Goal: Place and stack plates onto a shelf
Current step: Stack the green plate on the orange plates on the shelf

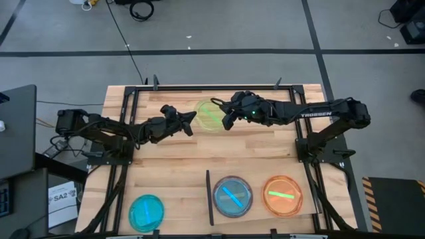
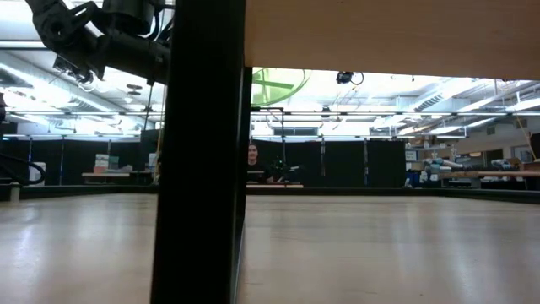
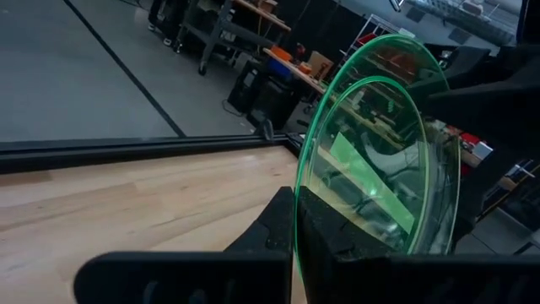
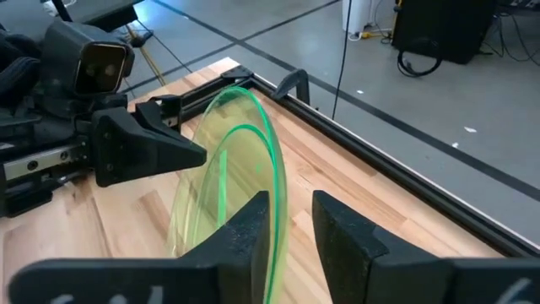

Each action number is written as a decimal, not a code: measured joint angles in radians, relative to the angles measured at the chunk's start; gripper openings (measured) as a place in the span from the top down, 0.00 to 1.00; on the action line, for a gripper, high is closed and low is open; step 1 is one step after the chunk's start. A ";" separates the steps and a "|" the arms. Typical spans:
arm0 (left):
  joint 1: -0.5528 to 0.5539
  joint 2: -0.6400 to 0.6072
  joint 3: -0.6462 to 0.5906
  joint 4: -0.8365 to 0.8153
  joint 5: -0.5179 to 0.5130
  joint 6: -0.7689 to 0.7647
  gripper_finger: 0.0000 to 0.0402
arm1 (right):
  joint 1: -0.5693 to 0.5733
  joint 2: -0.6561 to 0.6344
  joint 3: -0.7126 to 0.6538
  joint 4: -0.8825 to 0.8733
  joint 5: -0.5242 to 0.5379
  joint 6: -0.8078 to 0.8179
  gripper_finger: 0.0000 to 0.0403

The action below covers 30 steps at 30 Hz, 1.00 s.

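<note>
Both grippers meet at the green plate (image 1: 210, 114), lifted on edge above the table (image 1: 199, 166). Left gripper (image 1: 190, 120) pinches its rim; right gripper (image 1: 226, 117) straddles it, slightly open, seemingly a handover.

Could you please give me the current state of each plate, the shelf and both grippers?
Green plate: on edge, held between both grippers.
Left gripper: shut on its rim.
Right gripper: fingers astride its rim.
Blue plate: flat on shelf.
Orange plate: flat on shelf.
Teal plate: flat on the table, off the shelf.
</note>
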 joint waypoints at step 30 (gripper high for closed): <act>0.001 0.000 0.000 0.005 -0.001 0.002 0.98 | -0.001 0.000 0.000 0.063 0.003 -0.072 0.97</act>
